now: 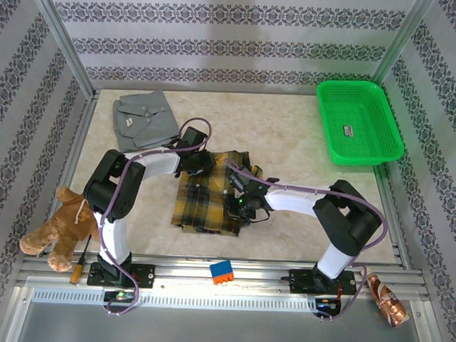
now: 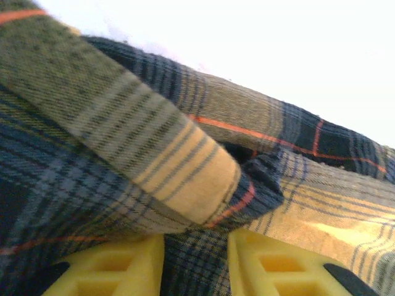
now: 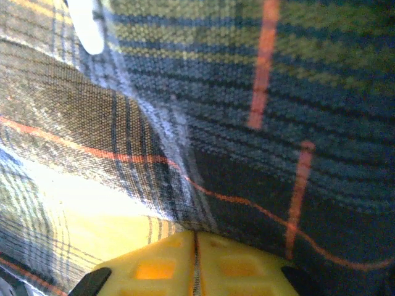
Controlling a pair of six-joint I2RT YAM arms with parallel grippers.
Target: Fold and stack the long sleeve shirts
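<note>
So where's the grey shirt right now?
In the top view, the grey shirt lies at the far left of the table, just beyond the plaid shirt.

Bright, even white light is falling from above in the top external view, leaving the table (image 1: 305, 144) pale and giving only short, soft shadows under the arms and along the near side of the green basket (image 1: 359, 124). That picture is coming through sharp, with the enclosure posts (image 1: 61, 35) slanting outward toward the corners. In the left wrist view the background is blowing out to flat white across the top and right, while the plaid shirt (image 2: 123, 142), close to the lens, is looking fairly sharp. In the right wrist view the shirt's weave (image 3: 278, 92) is showing fairly crisp in the dim upper right, and glare is washing out the lower left.
</note>
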